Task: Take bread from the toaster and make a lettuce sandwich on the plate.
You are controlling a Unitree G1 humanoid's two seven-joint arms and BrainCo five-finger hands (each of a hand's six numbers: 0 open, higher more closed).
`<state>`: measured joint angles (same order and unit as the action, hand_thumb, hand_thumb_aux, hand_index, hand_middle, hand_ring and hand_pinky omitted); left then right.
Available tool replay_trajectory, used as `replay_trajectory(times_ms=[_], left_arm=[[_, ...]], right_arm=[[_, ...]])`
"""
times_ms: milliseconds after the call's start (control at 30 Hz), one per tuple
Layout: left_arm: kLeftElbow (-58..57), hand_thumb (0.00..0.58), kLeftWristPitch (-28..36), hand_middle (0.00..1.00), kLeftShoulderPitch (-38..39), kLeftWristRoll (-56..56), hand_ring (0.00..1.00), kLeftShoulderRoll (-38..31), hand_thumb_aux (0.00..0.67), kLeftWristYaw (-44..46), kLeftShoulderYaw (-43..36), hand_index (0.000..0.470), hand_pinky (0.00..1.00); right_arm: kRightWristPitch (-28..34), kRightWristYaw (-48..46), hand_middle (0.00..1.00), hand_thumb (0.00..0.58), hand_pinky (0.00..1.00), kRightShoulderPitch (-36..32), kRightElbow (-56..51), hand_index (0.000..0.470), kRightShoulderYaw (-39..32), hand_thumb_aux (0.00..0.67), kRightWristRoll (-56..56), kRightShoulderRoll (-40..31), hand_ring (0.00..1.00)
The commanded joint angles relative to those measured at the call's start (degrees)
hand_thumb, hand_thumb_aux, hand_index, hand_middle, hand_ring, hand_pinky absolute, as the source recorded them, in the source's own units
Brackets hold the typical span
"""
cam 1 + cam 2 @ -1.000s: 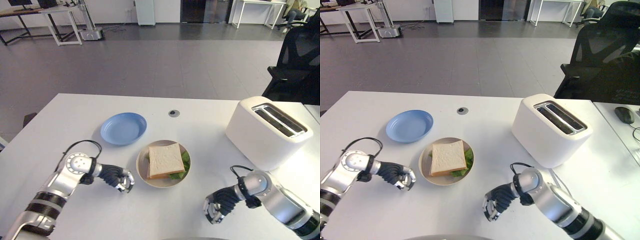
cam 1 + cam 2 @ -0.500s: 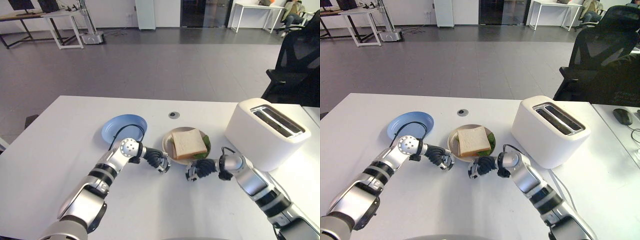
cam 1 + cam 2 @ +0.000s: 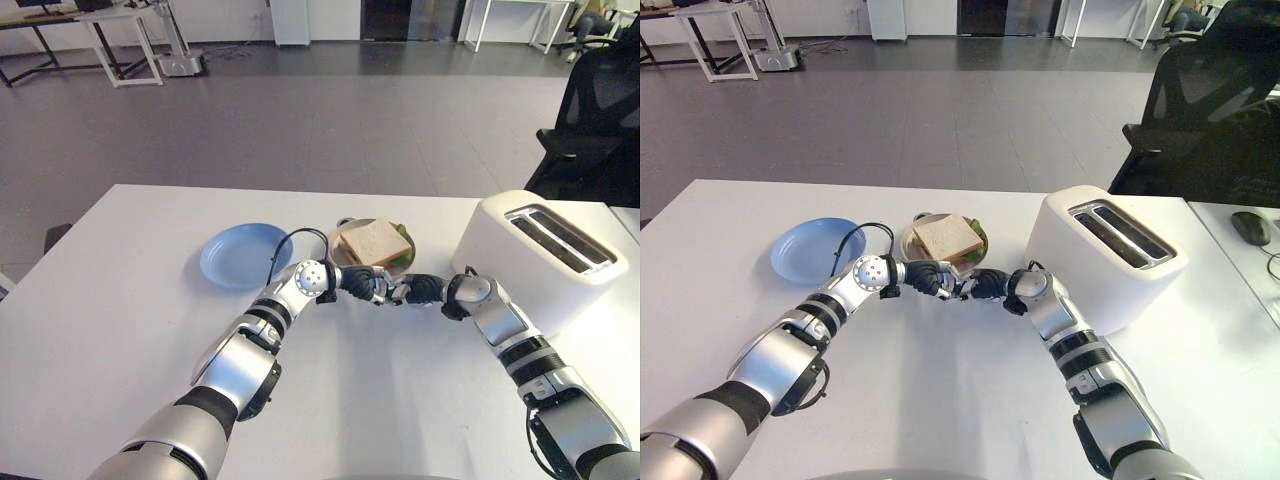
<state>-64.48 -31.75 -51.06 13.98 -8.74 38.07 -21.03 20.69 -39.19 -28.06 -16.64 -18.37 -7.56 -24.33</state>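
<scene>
The sandwich sits on a beige plate [image 3: 906, 243] toward the far middle of the white surface [image 3: 140, 330]. A slice of bread [image 3: 372, 240] lies flat on top. Green lettuce [image 3: 403, 234] peeks out from under it at about 2 o'clock.

Both arms are stretched forward and angle in toward each other. Taking the beige plate as the centre of the dial, the two hands meet just off its near rim at 6 o'clock. The left hand [image 3: 365, 283] comes in from 7 o'clock with its fingers curled in, and they close on nothing. The right hand [image 3: 420, 290] comes in from 5 o'clock, likewise curled and holding nothing. Their fingertips are very close together, perhaps touching, and I cannot tell from here whether either hand presses against the plate's rim.

At 3 o'clock from the beige plate stands the white toaster [image 3: 540, 262], upright, with two dark slots on its top running away from the near edge. It is near the plate but apart from it. At 9 o'clock lies a blue plate [image 3: 240, 255], just beside the beige one, with a small gap between them. The left forearm passes close by its near right edge.

Beyond the toaster, off the surface at 2 o'clock, stands a black office chair [image 3: 600, 110].
</scene>
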Motion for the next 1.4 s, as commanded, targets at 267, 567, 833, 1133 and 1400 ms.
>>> replay_trajectory(times_ms=[267, 567, 833, 1133, 1400], left_arm=[[61.07, 0.0, 32.84, 0.0, 21.22, -28.91, 0.0, -3.36, 0.0, -13.11, 26.27, 0.0, 0.0], [74.64, 0.0, 34.65, 0.0, 29.51, -24.65, 0.0, 0.67, 0.0, -22.93, 23.46, 0.0, 0.0], [76.63, 0.0, 32.82, 0.0, 31.67, -23.93, 0.0, 1.11, 0.0, -24.33, 23.52, 0.0, 0.0], [80.14, 0.0, 30.47, 0.0, 32.06, -27.76, 0.0, 2.79, 0.0, -23.16, 23.24, 0.0, 0.0], [79.96, 0.0, 29.98, 0.0, 32.76, -28.66, 0.0, 2.93, 0.0, -22.57, 23.57, 0.0, 0.0]], right_arm=[[10.55, 21.81, 0.0, 0.0, 0.0, 6.0, 39.22, 0.0, 24.94, 0.0, 16.91, 13.31, 0.0], [2.86, 32.28, 0.0, 0.0, 0.0, 9.99, 41.13, 0.0, 19.62, 0.0, 10.25, 17.88, 0.0], [-2.17, 31.64, 0.0, 0.0, 0.0, 10.71, 41.14, 0.0, 20.15, 0.0, 15.03, 20.9, 0.0], [-4.6, 30.59, 0.0, 0.0, 0.0, 10.82, 40.67, 0.0, 19.42, 0.0, 15.9, 20.62, 0.0], [-5.44, 30.06, 0.0, 0.0, 0.0, 11.2, 40.8, 0.0, 19.33, 0.0, 16.29, 20.32, 0.0]])
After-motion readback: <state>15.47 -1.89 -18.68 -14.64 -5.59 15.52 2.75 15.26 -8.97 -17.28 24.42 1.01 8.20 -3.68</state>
